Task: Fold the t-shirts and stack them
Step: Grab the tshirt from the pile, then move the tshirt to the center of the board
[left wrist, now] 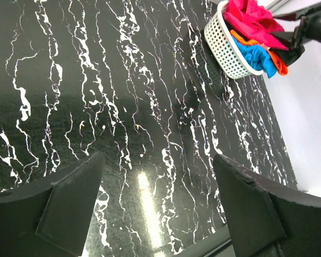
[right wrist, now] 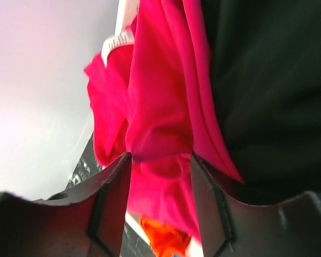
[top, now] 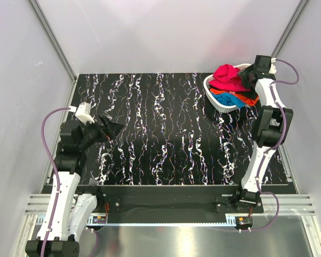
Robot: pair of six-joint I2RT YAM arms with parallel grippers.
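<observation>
Reaching into a white plastic lattice basket [top: 216,103] at the far right corner of a black, white-veined marble-look tabletop [top: 166,134], the right fingers [right wrist: 109,206] are seen on either side of a hanging fold of a large bright pinkish-red t-shirt [right wrist: 155,96]. Whether the cloth is pinched or merely stands between them cannot be told, since the fold fills the gap and hides the inner faces. In the overhead view those fingers are masked by the wrist housing and the heaped cloth. Much of the right wrist view is taken up by a black t-shirt [right wrist: 273,96], blurred and cut off at the frame edge, and only a scrap of an orange t-shirt [right wrist: 163,238] is shown below the red one. How many shirts make up the heap cannot be made out.

Across the tabletop, well apart from the basket, the left fingers [left wrist: 69,209] are held spread wide above the marble pattern. White enclosure panels [top: 150,32] are set around the tabletop, and an aluminium rail [top: 37,203] is run along its near edge, where both arms are bolted.

The basket is filled above its rim. The pinkish-red shirt is piled on top, the orange one and a blue t-shirt [top: 231,100] are spilled over the rim, and the black cloth is bunched at the right side beneath the right arm.
</observation>
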